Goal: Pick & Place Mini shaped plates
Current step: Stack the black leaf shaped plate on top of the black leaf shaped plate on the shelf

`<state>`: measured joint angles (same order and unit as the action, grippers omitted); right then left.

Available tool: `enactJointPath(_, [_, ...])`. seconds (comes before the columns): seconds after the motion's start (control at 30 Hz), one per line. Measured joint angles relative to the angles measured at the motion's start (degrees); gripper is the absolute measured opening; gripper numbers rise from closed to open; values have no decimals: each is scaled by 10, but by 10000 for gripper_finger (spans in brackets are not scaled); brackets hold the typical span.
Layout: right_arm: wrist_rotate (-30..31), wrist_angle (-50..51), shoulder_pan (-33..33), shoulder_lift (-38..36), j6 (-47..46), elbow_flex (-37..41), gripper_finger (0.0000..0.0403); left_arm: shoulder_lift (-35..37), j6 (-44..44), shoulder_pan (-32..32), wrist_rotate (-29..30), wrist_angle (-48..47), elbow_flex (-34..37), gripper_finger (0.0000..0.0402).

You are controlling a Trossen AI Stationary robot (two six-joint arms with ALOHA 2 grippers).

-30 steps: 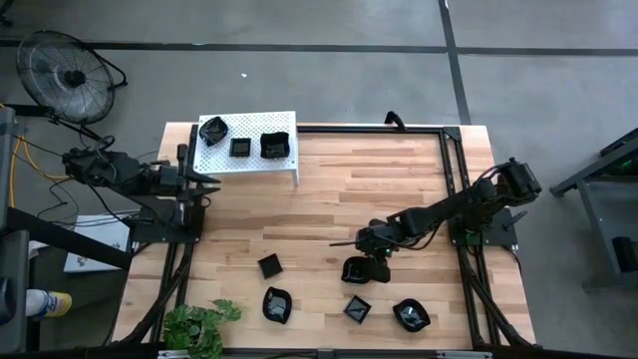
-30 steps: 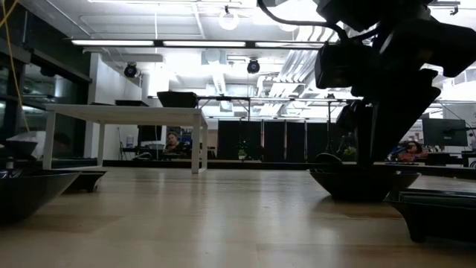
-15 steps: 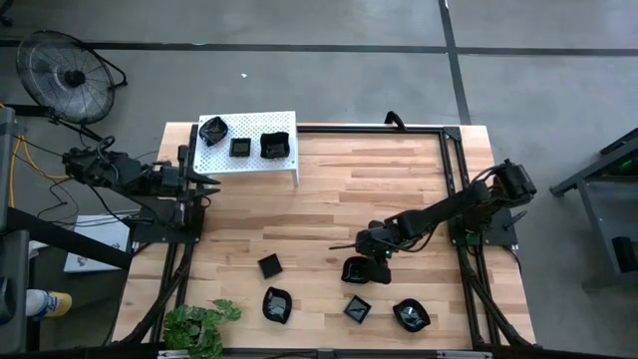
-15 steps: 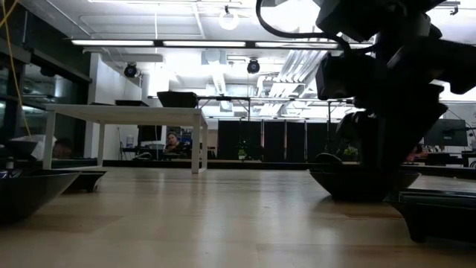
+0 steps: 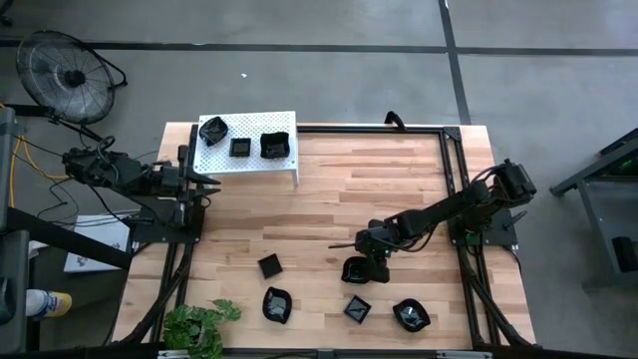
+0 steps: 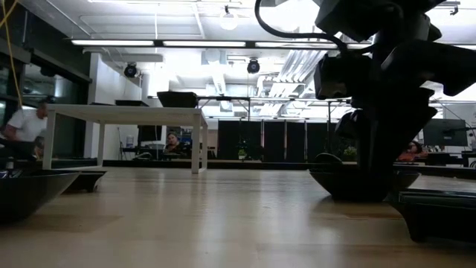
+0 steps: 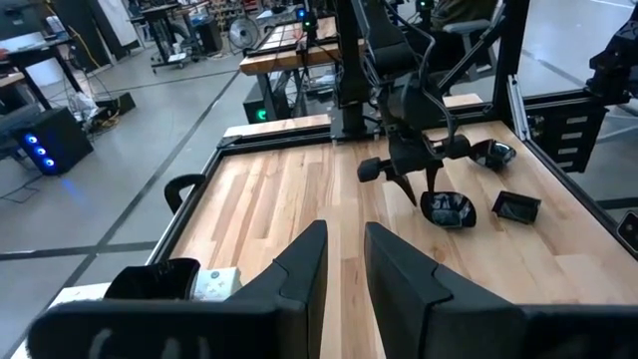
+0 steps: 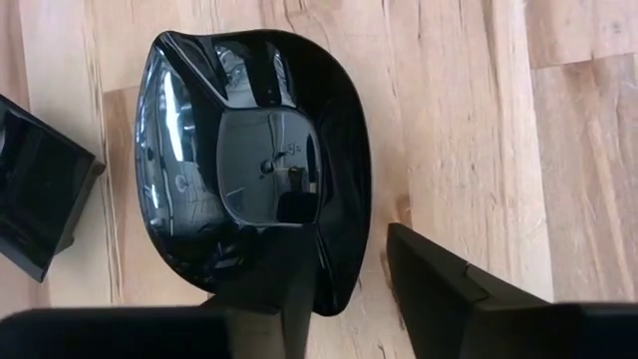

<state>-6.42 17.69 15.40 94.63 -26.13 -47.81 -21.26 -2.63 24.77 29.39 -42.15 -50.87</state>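
A glossy black mini plate with a rounded, wavy rim lies flat on the wooden table, right of middle. My right gripper points steeply down over its near rim. One finger stands inside the dish and one outside it, on the table side. In the low view this gripper stands over the same plate. My left gripper waits, slightly open and with nothing in it, at the table's left edge beside the white shelf. Three plates rest on the shelf. My right gripper straddles the plate's rim from above, slanting down. One finger is over the inside of the dish. The other finger is outside, with a strip of wood showing between it and the rim. Whether either finger touches the plate, I cannot tell.
Several more black plates lie near the front edge: a small square one, and others. One square plate lies close beside the straddled one. A plant stands at the front left corner.
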Motion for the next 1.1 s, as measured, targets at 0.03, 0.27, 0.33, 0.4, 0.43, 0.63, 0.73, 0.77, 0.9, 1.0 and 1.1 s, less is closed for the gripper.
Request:
enactJointPath(0.03, [0, 0, 0, 0, 0, 0, 114, 0, 0, 0, 0, 0, 0, 68])
enactJointPath(0.27, [0, 0, 0, 0, 0, 0, 62, 0, 1, 0, 0, 0, 0, 68])
enactJointPath(0.33, [-2, 0, 0, 0, 0, 0, 46, 0, 1, 0, 0, 0, 0, 68])
enactJointPath(0.4, [-5, -1, 0, 0, 0, 0, 29, 0, 1, 0, 0, 0, 0, 68])
enactJointPath(0.43, [-7, -3, 0, 0, 0, 0, 21, 0, 1, 0, 0, 0, 0, 68])
enactJointPath(0.63, [-22, -29, 0, 0, -9, 0, 3, 0, 1, 0, 0, 0, 0, 68])
enactJointPath(0.73, [-28, -40, 0, 0, -14, -1, 2, 0, 2, 0, 0, 0, 0, 68])
enactJointPath(0.77, [-27, -43, 0, 0, -22, -1, 2, 0, 2, 0, 0, 0, 0, 68])
enactJointPath(0.9, [-20, -61, 0, 0, -43, -1, 1, 0, 7, 0, 0, 0, 0, 68])
enactJointPath(1.0, [0, -73, 0, -8, -52, -1, 1, 0, 11, 0, 0, 0, 0, 68])
enactJointPath(1.1, [16, -86, 0, -25, -56, -1, 1, 0, 15, 0, 0, 0, 0, 68])
